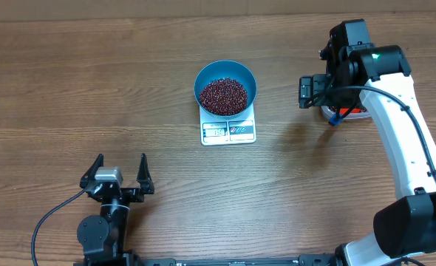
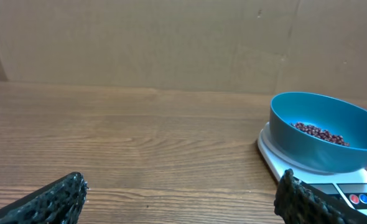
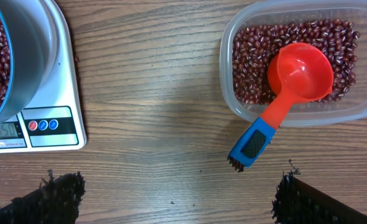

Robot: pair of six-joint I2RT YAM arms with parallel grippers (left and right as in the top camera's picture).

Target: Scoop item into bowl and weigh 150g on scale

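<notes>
While the left gripper is raised, right gripper apparently hovers, both jaws apart.

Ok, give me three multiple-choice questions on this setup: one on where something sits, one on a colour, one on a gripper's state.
1. The blue bowl sits
A) on the scale
B) on the floor
C) on a shelf

2. The cup of the scoop is
A) green
B) red
C) yellow

3. The right gripper is
A) shut on the scoop
B) open and empty
C) shut on the bowl

Answers: A, the scale's display edge shows from under the bowl; B, it is a red cup on a blue handle; B, its jaws stand wide apart with only bare wood between them.
</notes>
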